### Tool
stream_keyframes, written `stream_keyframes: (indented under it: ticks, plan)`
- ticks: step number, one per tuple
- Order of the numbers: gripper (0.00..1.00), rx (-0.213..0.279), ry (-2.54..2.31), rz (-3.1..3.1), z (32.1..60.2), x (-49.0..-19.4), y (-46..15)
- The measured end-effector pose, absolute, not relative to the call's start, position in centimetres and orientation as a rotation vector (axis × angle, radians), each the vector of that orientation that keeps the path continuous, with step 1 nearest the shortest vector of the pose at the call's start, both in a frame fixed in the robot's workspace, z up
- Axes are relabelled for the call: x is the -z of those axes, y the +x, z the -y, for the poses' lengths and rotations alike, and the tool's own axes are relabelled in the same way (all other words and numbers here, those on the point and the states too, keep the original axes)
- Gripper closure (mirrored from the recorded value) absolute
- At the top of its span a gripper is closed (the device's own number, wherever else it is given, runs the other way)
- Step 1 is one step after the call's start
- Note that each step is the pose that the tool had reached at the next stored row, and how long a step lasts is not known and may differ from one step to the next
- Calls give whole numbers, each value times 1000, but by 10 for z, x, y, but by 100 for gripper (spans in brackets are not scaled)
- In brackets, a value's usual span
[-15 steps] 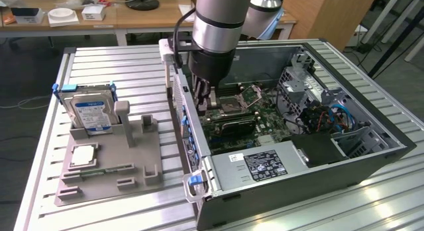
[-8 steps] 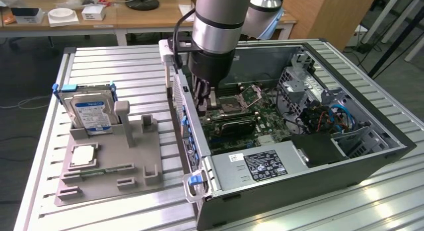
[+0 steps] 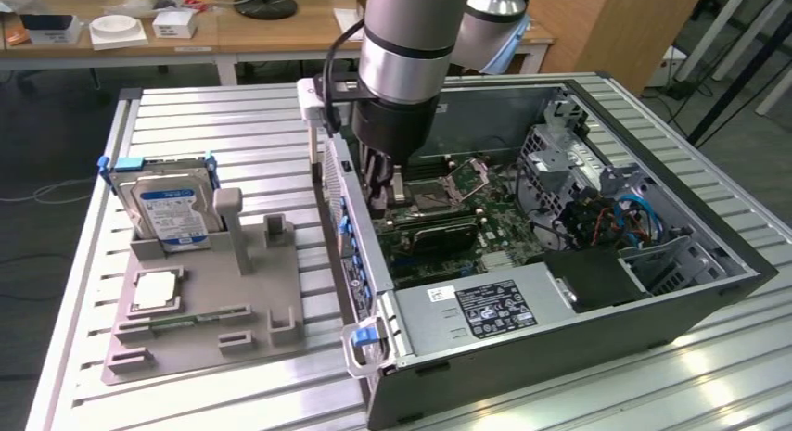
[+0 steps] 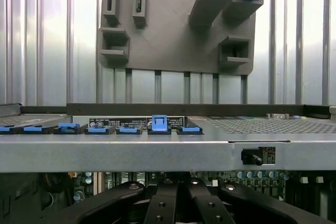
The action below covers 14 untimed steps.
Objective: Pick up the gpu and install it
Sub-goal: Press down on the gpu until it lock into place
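Inside the open PC case [image 3: 669, 292], arm down over the motherboard [image 3: 470, 218], fingers [image 4: 173, 208] pinched narrow.

Case sits at the bench's [image 3: 185, 116] far-right side; grey parts fixture [image 3: 204, 310] with the hard drive [image 3: 171, 213] beside it. Gpu looks to be the dark card [image 3: 433, 234] low on the board, just below the gripper [image 3: 393, 195]; the fingers don't grip it; can't tell if it's seated. Risk: misaligned card jams or bends at the slot if pressed crooked. Slot and card edge hidden behind the case wall.
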<state>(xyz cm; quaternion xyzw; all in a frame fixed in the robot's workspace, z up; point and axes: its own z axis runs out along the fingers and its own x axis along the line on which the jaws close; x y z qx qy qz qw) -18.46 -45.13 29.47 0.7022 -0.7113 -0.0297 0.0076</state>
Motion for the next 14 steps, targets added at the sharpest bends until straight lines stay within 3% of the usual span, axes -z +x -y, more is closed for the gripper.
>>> stream_keyframes:
  ticks: [14]
  plan:
    - [89,91,2210,2210,451,-289,-158]
